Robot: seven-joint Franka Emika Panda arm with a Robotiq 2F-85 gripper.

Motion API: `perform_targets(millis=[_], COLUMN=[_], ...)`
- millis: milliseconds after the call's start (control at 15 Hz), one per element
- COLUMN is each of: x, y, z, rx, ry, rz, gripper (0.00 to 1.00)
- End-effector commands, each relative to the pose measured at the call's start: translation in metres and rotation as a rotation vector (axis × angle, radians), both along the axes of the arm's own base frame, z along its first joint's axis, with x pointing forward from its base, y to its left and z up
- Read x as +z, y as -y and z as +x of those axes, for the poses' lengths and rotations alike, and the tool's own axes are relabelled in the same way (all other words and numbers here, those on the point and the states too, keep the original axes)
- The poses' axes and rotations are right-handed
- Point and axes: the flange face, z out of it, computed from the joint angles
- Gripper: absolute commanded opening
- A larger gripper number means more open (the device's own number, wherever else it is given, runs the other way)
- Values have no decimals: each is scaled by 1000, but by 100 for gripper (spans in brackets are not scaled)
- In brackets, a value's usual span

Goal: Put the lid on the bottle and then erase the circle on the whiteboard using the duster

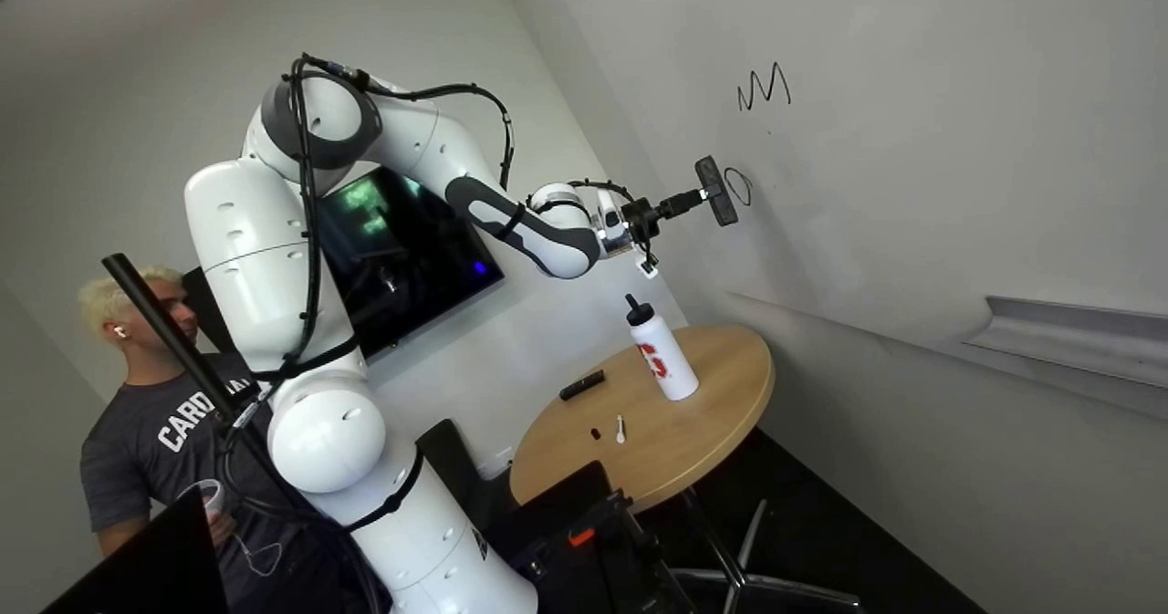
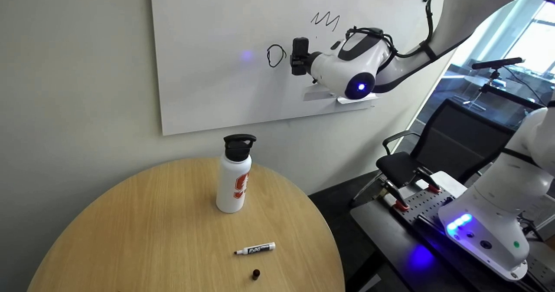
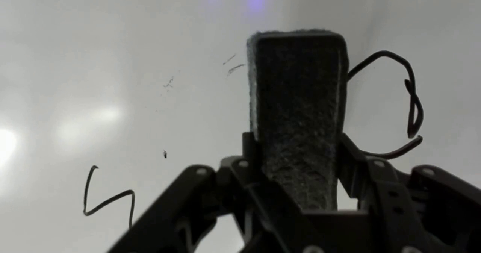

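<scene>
The white bottle (image 1: 671, 368) with red marks stands upright on the round wooden table (image 2: 151, 222). It also shows in an exterior view (image 2: 232, 185). Its black lid (image 2: 237, 149) sits on top. The whiteboard (image 2: 204, 75) carries the dark circle (image 2: 276, 56), which shows in the wrist view (image 3: 416, 106) partly hidden behind the duster. My gripper (image 3: 297, 151) is shut on the sides of the dark duster (image 3: 300, 84). The duster (image 1: 716, 191) is at the board, just beside the circle; I cannot tell whether it touches the surface. The gripper (image 2: 299, 62) is above the table's height.
A zigzag scribble (image 2: 326, 19) is on the board near the arm. A marker (image 2: 255, 249) and a small dark cap (image 2: 256, 274) lie on the table. A ledge (image 1: 1077, 331) juts from the board. A chair (image 2: 451, 140) and a person (image 1: 173, 413) are nearby.
</scene>
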Motion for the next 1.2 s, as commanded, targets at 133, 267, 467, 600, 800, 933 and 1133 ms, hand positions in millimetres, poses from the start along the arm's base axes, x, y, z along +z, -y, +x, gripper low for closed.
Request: perform_targets(millis=[133,267,467,600,800,933,1133], x=[-4,-8,-10,-10,-9,-9,-13], y=[-1,1,6,8,10,10,9], z=[11,19,33,44,57,64,67], rx=[28,46,41,35,38,54,111], ry=[49,76,120,129,145,153,146], rz=[-27,-45,-69,-83,-95,-99,-110], gripper=[27,27,27,27,27,27,27])
